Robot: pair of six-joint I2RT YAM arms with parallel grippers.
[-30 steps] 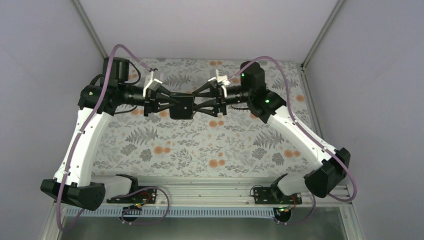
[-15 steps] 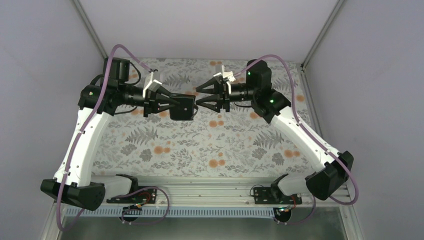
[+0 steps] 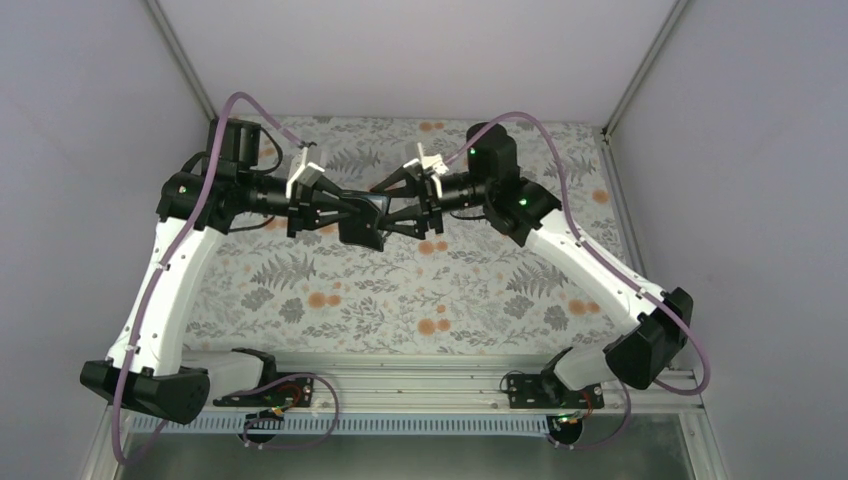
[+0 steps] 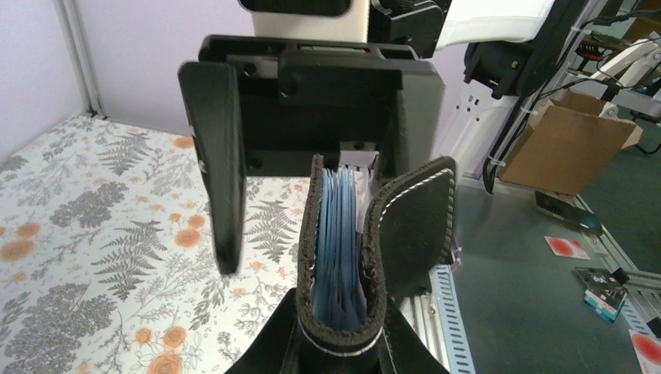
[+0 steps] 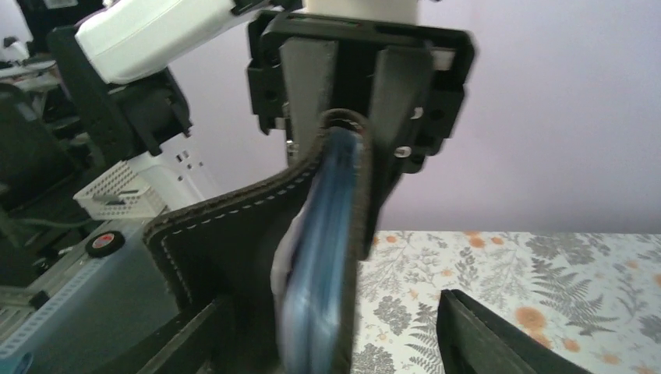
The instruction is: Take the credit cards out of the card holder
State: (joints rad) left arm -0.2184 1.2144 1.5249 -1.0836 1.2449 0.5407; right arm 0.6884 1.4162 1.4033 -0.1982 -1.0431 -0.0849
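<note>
Left gripper (image 3: pixel 350 216) clamped narrow on the fold end of the holder (image 3: pixel 363 224), which hangs in the air over the floral table (image 3: pixel 400 300), toward its far side. Holder is part open, one flap (image 4: pixel 409 226) curling outward, blue inner face (image 4: pixel 339 249) showing. Right gripper (image 3: pixel 388 212) has its jaws wide, straddling the holder's open end. One finger (image 4: pixel 218 171) stands clear of it; the other sits behind the flap, contact unclear.
</note>
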